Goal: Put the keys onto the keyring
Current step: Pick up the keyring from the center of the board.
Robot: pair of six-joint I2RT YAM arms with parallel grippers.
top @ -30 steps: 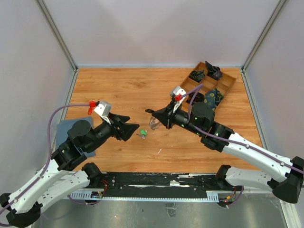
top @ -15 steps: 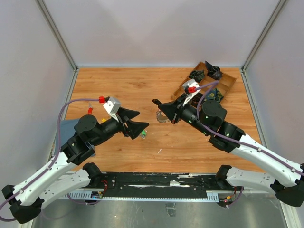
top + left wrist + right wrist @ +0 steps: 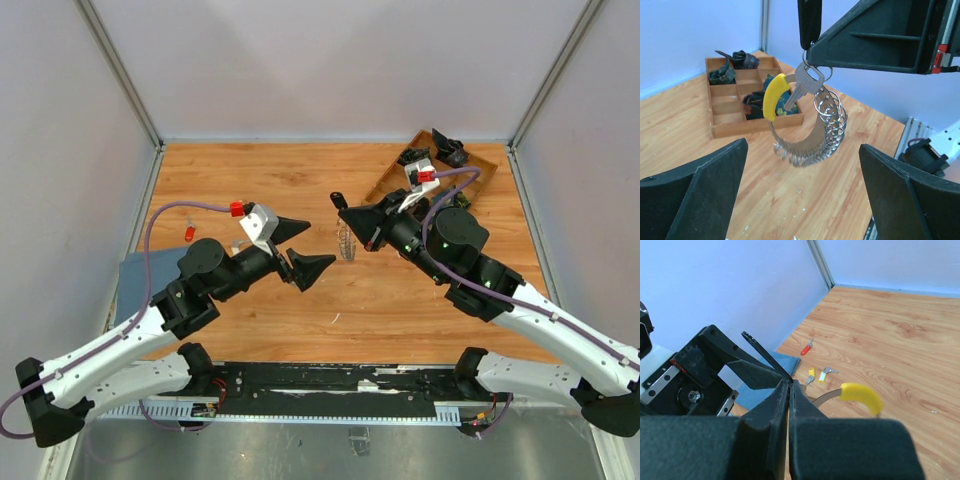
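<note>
A: Nearest us, the left gripper [image 3: 320,242] has its claw spread wide, nothing in it

B: And just ahead of it the keyring [image 3: 811,146] dangles clear of the table [image 3: 300,180], pinched at its top by the right gripper [image 3: 790,385], fingers pressed tight on the black fob

A: Light and stiff, I'd say, but slick metal. It could swing and twist on that single pinch

B: So the yellow sleeve [image 3: 774,95] is my pick for a second hold (grippier than bare wire, surely). The small rings [image 3: 832,115] would just slide

A: Further out, loose keys [image 3: 817,374] lie flat on the wood, with the red key [image 3: 806,347] a little apart from them

B: Tiny, thin things, best taken by the coloured head. Beyond them, the tray [image 3: 755,126] of dark bundles [image 3: 735,59]
</note>
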